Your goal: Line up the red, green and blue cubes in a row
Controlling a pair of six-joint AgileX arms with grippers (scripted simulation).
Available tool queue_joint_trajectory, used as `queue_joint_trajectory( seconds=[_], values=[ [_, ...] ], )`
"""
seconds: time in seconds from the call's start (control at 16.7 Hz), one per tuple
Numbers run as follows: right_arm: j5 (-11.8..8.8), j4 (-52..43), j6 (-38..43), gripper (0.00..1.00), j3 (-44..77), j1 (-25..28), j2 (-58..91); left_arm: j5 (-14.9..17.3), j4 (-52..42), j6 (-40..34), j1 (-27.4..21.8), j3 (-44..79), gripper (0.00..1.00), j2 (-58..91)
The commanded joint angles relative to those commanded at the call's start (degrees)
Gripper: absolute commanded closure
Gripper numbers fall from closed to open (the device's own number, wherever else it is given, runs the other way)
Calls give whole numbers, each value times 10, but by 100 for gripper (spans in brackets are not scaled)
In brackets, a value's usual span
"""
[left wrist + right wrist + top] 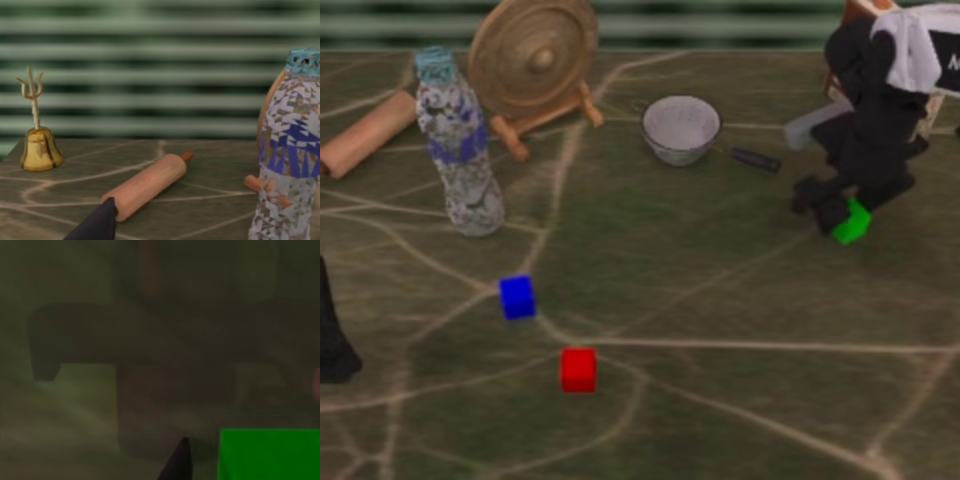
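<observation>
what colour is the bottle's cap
Teal, with a lacy cut-out look. The bottle's cap shows best in the left wrist view.

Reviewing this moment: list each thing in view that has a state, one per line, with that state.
Green cube: at the right gripper's fingertips, far right of the table; whether gripped, cannot tell.
Blue cube: free on the table, left of centre.
Red cube: free on the table, apart from the blue one.
Bottle: upright, capped.
Rolling pin: lying flat.
Bell: upright.
Strainer: mouth up, empty.
Left gripper: parked at the left edge.
</observation>
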Motion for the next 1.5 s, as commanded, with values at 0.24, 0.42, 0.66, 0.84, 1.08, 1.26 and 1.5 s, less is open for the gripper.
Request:
queue_joint_trajectory(
  seconds=[0.24, 0.42, 0.66, 0.84, 1.08, 1.26, 1.5],
  values=[
    [0, 0, 0, 100, 0, 0, 0, 0, 0, 0, 0, 0, 0, 0],
    [0, 0, 0, 100, 0, 0, 0, 0, 0, 0, 0, 0, 0, 0],
    [-6, -10, 5, 100, 7, 1, -24, 0, 0, 0, 0, 0, 0, 0],
    [-6, -50, 3, 100, 37, 3, -34, 0, 0, 0, 0, 0, 0, 0],
    [-7, -128, 3, 100, 89, 6, -56, 0, 0, 0, 0, 0, 0, 0],
    [-7, -140, 4, 100, 99, 6, -61, 0, 0, 0, 0, 0, 0, 0],
    [-7, -138, 12, 100, 96, 8, -61, 0, 0, 0, 0, 0, 0, 0]
  ],
)
